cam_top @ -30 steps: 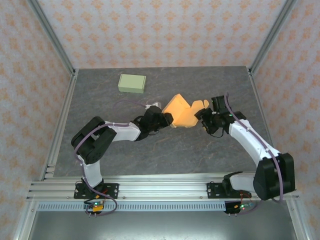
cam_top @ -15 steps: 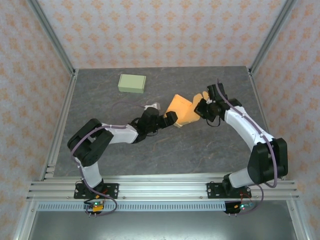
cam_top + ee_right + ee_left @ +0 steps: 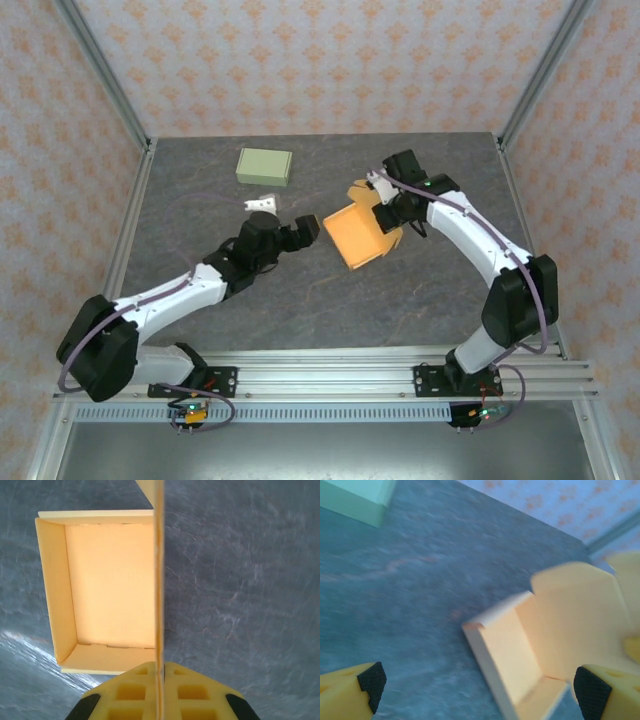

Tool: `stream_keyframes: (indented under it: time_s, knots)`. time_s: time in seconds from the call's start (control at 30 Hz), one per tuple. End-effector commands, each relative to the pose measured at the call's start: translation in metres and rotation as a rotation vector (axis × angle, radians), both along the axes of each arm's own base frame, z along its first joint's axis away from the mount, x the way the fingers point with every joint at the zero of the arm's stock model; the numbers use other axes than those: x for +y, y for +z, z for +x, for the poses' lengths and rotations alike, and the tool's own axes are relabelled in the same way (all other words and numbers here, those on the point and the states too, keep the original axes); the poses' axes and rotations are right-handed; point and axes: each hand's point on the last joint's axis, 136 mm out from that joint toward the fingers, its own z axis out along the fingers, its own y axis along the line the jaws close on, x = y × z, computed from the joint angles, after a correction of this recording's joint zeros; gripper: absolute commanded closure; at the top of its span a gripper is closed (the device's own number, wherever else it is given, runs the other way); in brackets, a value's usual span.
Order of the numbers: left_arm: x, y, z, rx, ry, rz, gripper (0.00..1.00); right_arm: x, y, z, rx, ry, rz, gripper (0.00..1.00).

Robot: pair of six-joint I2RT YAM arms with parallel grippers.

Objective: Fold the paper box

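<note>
Paper box above table, R of centre, open side up. R gripper clamped on its upright R-side flap. L gripper jaws wide, empty, just left of box, nearer the free L wall.

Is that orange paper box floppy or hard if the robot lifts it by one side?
Probably light and a bit floppy: the orange paper box has thin walls, and the flap pinched in the right end effector looks sheet-thin edge-on. Folded corners likely stiffen it somewhat, but it may sag held by one flap. Flat sides, so rolling seems unlikely.
</note>
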Motion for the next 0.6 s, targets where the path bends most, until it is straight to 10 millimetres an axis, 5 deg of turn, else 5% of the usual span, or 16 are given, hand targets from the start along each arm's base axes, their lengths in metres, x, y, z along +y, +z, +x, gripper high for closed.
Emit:
stream_keyframes:
  time_s: [0.0,0.1,0.17,0.27,0.4,0.47,0.53,0.57]
  knots:
    - [0.033,-0.022,-0.002,0.074,0.046,0.116,0.0,0.01,0.004,-0.015,-0.068,0.436,-0.22,0.97]
    - [0.022,-0.023,-0.002,0.046,-0.032,0.073,0.0,0.022,-0.008,-0.035,-0.073,0.748,-0.286,0.89]
    - [0.016,-0.026,-0.002,0.016,-0.055,0.04,0.0,0.038,-0.012,-0.023,-0.166,0.831,-0.266,0.84]
    - [0.013,-0.034,-0.001,0.0,-0.061,0.002,0.0,0.059,0.008,-0.004,-0.257,0.769,-0.174,0.66]
    - [-0.017,-0.03,-0.004,-0.03,-0.214,-0.068,0.0,0.069,0.047,-0.008,-0.385,0.673,-0.006,0.57]
    - [-0.019,-0.03,-0.003,-0.019,-0.216,-0.078,0.02,0.064,0.075,-0.008,-0.496,0.549,0.091,0.34]
    - [-0.019,-0.023,-0.002,-0.011,-0.216,-0.078,0.03,0.051,0.101,-0.007,-0.576,0.358,0.215,0.3]
    - [-0.016,-0.019,-0.001,0.007,-0.197,-0.082,0.03,0.037,0.114,-0.002,-0.6,0.175,0.291,0.2]
